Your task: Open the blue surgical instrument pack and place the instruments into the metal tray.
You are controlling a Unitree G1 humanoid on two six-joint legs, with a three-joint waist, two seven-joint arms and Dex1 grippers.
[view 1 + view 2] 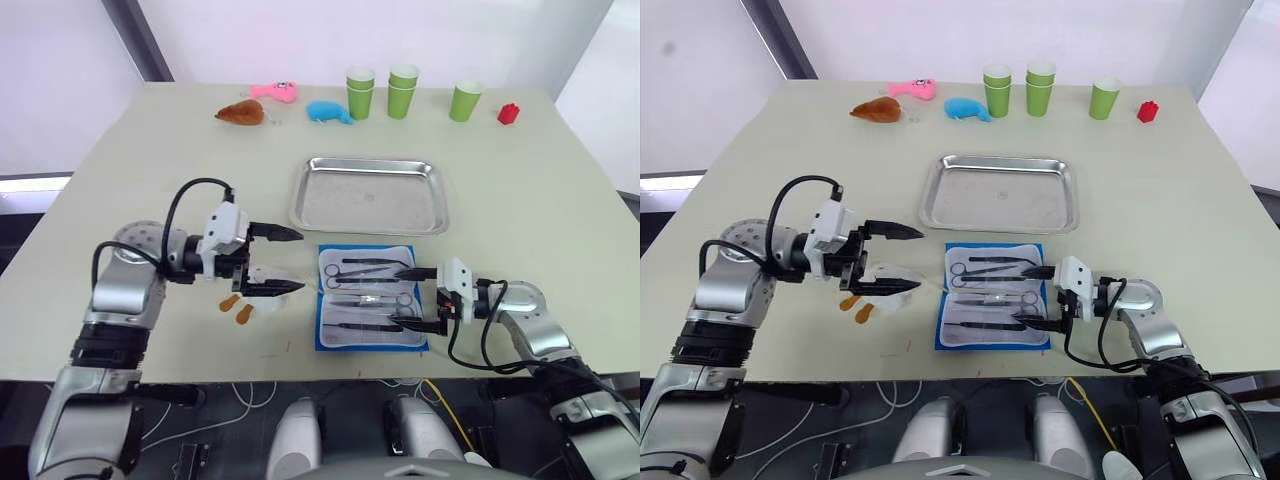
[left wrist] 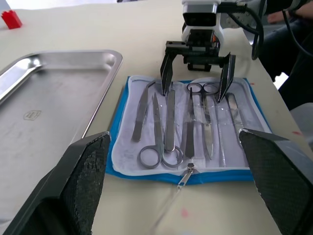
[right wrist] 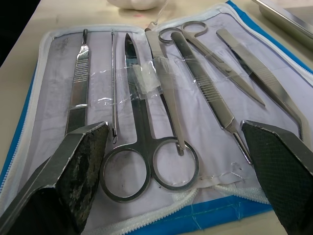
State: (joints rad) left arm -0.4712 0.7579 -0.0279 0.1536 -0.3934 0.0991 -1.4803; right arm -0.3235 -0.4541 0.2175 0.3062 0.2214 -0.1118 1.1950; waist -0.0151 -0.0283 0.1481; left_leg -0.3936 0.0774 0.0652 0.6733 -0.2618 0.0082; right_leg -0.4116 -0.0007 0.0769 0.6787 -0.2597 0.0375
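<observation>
I see the blue case [image 1: 371, 298] lying open, at 6 o'clock from the metal tray [image 1: 369, 194], with the tools [image 3: 161, 93] in a row under a clear band. My right gripper [image 1: 414, 297] is wide open and empty at its edge; left gripper [image 1: 281, 259] also open, empty. I should close on one scissors handle only and pull along the tool.

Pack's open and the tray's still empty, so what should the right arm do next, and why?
Probably lower the right end effector and close on one instrument. It is open at the right edge of the open pack, the instruments still lie in the lining, and the tray holds nothing.
</observation>
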